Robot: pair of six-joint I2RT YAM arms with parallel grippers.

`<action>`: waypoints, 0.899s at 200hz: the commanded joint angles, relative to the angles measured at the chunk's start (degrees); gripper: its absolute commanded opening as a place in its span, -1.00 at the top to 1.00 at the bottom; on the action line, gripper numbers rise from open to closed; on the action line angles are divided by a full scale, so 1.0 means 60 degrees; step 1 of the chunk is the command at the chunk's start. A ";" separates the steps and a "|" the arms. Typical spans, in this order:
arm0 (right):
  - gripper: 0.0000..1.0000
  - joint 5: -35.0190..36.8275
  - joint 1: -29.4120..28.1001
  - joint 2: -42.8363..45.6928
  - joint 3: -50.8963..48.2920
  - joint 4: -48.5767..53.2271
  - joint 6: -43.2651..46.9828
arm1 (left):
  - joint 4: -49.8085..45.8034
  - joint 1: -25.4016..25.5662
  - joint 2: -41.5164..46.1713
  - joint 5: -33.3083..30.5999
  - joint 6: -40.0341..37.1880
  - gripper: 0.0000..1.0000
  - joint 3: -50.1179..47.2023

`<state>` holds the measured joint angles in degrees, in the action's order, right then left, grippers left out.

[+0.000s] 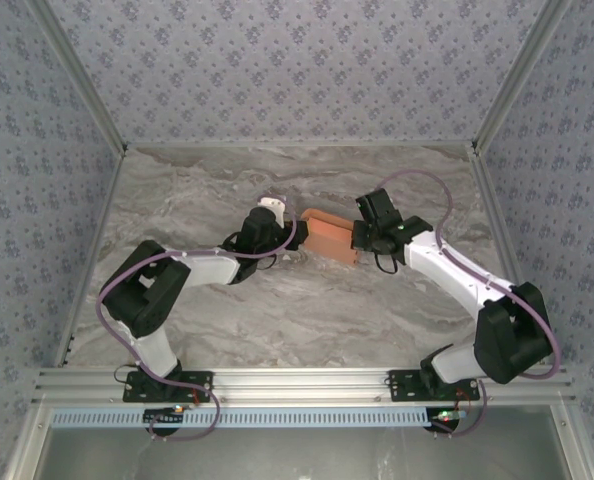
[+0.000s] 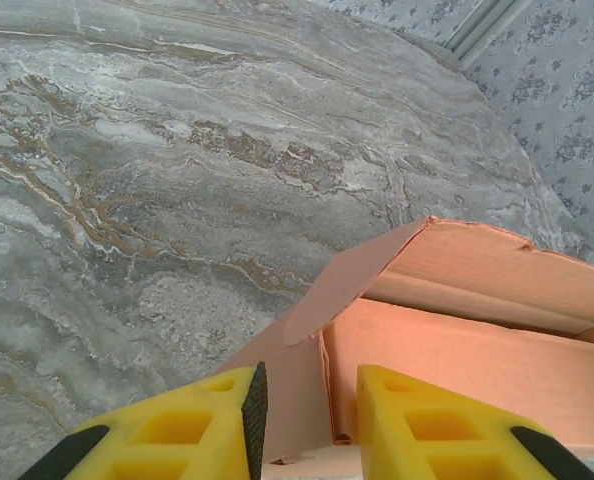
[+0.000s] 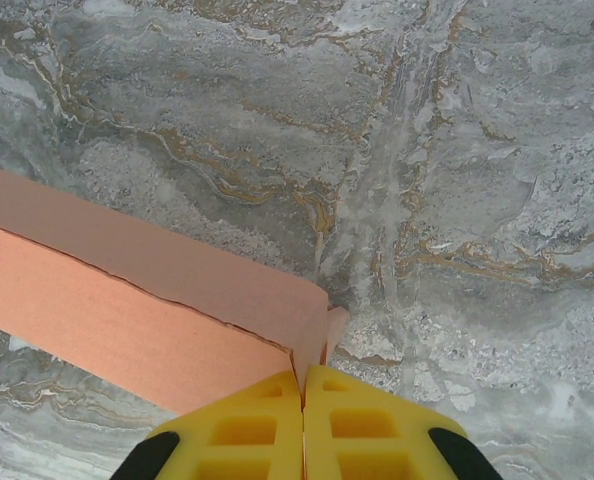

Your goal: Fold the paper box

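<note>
1. Centre of the top view, on the marble tabletop (image 1: 277, 300): box (image 1: 327, 237), salmon-orange, between the two arms.
2. At its left end: left fingers (image 2: 239, 400), narrowly apart, straddling an upright wall edge at lower centre of the left wrist view, a gap on either side.
3. Just above, toward the upper right: flap (image 2: 352, 275) leaning outward, open interior behind.
4. At its right end: right fingers (image 3: 287, 400), pinched together on a thin corner edge, bottom centre of the right wrist view.
5. From there to the left edge: the long side of the box.
</note>
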<state>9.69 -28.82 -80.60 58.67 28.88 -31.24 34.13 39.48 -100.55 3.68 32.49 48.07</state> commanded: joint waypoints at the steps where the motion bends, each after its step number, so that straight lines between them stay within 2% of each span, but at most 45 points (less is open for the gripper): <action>1: 0.83 -0.0066 -0.0133 -0.0102 0.0422 0.0122 -0.0240 | -0.0986 0.0092 -0.0160 -0.0197 -0.0011 0.41 -0.0014; 132: 0.85 -0.0237 -0.0249 -0.0315 0.0390 -0.0227 -0.0733 | -0.1046 0.0163 -0.0171 -0.0321 -0.0004 0.41 -0.0014; 180: 0.85 -0.0562 0.0091 -0.0254 0.0522 -0.0146 -0.0733 | -0.1447 0.0177 -0.0175 -0.0585 -0.0012 0.41 0.0064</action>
<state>9.26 -28.91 -81.69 59.55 28.91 -34.20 34.11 39.77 -100.55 1.83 32.64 48.07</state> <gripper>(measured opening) 0.078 0.296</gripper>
